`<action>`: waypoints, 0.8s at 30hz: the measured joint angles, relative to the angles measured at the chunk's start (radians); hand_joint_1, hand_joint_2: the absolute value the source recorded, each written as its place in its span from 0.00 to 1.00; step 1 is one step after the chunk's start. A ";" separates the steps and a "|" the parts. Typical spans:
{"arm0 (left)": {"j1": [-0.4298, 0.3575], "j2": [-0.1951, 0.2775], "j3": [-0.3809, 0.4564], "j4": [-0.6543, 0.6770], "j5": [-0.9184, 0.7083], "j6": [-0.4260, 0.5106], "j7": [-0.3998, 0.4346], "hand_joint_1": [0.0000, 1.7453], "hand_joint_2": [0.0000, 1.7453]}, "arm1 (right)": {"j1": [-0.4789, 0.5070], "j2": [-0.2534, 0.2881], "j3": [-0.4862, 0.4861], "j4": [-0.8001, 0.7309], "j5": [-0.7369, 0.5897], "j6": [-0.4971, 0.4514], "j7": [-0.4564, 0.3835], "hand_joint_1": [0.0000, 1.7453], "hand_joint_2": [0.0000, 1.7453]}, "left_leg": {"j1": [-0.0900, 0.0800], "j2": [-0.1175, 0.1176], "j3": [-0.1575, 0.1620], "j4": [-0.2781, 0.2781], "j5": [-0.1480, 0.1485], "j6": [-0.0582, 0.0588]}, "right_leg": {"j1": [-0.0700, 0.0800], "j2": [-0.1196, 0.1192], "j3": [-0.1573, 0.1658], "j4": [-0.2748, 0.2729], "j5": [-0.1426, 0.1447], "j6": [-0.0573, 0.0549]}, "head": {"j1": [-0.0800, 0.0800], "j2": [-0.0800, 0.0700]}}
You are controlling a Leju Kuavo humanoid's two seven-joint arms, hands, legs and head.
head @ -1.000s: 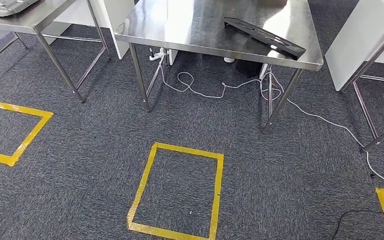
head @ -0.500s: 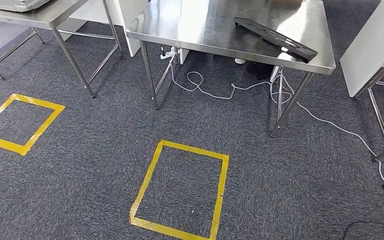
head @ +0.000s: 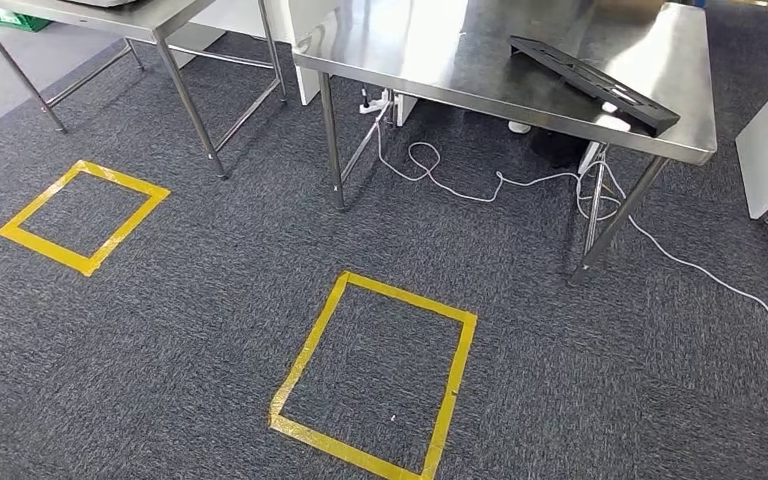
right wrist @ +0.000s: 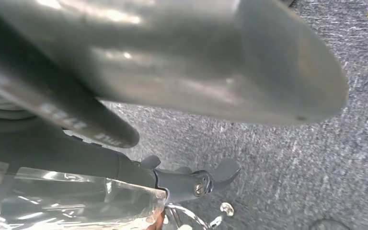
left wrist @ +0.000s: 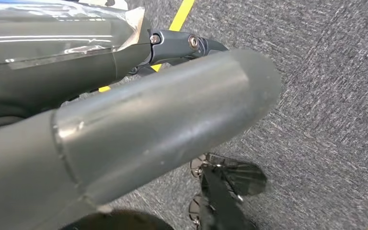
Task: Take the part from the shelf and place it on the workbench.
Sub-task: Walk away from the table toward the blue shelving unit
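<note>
— What is seen from left to right in the head view?

— A yellow tape square (head: 82,215) is marked on the grey carpet (head: 190,330) at the left, below a steel table (head: 150,20) at the upper left edge. A second tape square (head: 375,372) is laid near the middle. Beyond it the steel worktop (head: 440,50) is seen, and the black part (head: 592,83) is lying flat on its right half, close to the near right corner. White cable (head: 460,185) is coiled on the floor under the worktop and is trailed off to the right.

— Can any writing or brand be read?

— None can be made out on the part, the worktop or the tape.

— How are the robot hands held?

— The left robot hand (left wrist: 139,129) is viewed from its wrist camera against the carpet, with clear plastic wrap seen beside it; it is spread open. The same is true of the right robot hand (right wrist: 172,72): the thick grey thumb is seen close up over the carpet, and it is spread open.
</note>
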 joint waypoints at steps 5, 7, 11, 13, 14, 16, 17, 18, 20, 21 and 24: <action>-0.001 0.001 0.000 0.000 0.000 0.002 0.000 0.00 0.00 | -0.005 0.003 0.000 0.000 0.006 -0.009 0.007 0.00 0.00 | -0.005 -0.023 0.004 -0.042 0.026 0.023 | 0.001 -0.002 -0.013 0.025 -0.014 0.016 | 0.003 0.000; -0.001 0.001 0.000 0.000 0.001 0.003 0.000 0.00 0.00 | -0.003 0.001 0.000 0.000 0.009 -0.010 0.008 0.00 0.00 | -0.001 -0.040 -0.002 -0.049 0.038 0.031 | -0.003 0.043 -0.061 0.130 -0.071 0.013 | 0.006 0.000; 0.002 0.000 0.000 0.000 0.002 0.003 0.001 0.00 0.00 | 0.003 0.000 0.000 0.000 0.009 -0.010 0.011 0.00 0.00 | -0.002 -0.081 -0.014 -0.046 0.046 0.031 | -0.010 0.066 -0.119 0.278 -0.118 0.027 | 0.008 0.000; 0.002 0.000 0.000 0.000 0.002 0.003 0.001 0.00 0.00 | 0.002 -0.001 0.000 0.000 0.009 -0.010 0.011 0.00 0.00 | -0.001 -0.102 -0.014 -0.041 0.046 0.028 | -0.015 0.080 -0.052 0.146 -0.062 0.046 | 0.008 0.000; 0.002 0.000 0.000 0.000 0.002 0.003 0.001 0.00 0.00 | 0.002 -0.002 0.000 0.001 0.009 -0.010 0.011 0.00 0.00 | -0.003 -0.112 -0.016 -0.036 0.043 0.024 | -0.017 0.096 -0.019 0.075 -0.038 0.049 | 0.008 0.000; 0.001 0.000 0.000 0.000 0.002 0.003 0.001 0.00 0.00 | 0.001 -0.002 0.000 0.001 0.009 -0.010 0.011 0.00 0.00 | -0.005 -0.126 -0.025 -0.028 0.042 0.013 | -0.018 0.115 0.013 0.003 -0.019 0.041 | 0.007 0.000; 0.002 0.000 0.000 0.000 0.002 0.003 0.001 0.00 0.00 | 0.000 -0.002 0.000 0.002 0.009 -0.010 0.011 0.00 0.00 | -0.006 -0.131 -0.030 -0.026 0.043 0.006 | -0.016 0.114 0.013 0.001 -0.019 0.033 | 0.007 0.000; 0.003 0.000 0.000 0.000 0.002 0.003 0.001 0.00 0.00 | -0.001 -0.002 0.000 0.001 0.009 -0.010 0.011 0.00 0.00 | -0.003 -0.137 -0.034 -0.026 0.045 0.001 | -0.017 0.106 0.013 0.000 -0.016 0.027 | 0.006 0.000; 0.004 0.000 0.000 0.000 0.002 0.004 0.001 0.00 0.00 | -0.002 -0.001 0.000 0.001 0.010 -0.009 0.011 0.00 0.00 | 0.000 -0.123 -0.047 -0.004 0.030 -0.010 | -0.021 0.091 0.014 -0.003 -0.011 0.014 | 0.004 0.000; 0.004 0.000 0.000 0.000 0.002 0.004 0.001 0.00 0.00 | -0.002 0.000 0.000 0.001 0.010 -0.008 0.012 0.00 0.00 | 0.002 -0.107 -0.065 0.032 0.006 -0.015 | -0.024 0.082 0.014 -0.005 -0.010 0.006 | 0.001 0.000; 0.003 0.000 0.000 0.000 0.005 0.005 0.001 0.00 0.00 | 0.000 0.000 0.000 0.002 0.010 -0.002 0.012 0.00 0.00 | 0.008 -0.067 -0.157 0.221 -0.084 -0.029 | -0.019 0.053 0.014 -0.005 -0.013 -0.006 | -0.003 0.000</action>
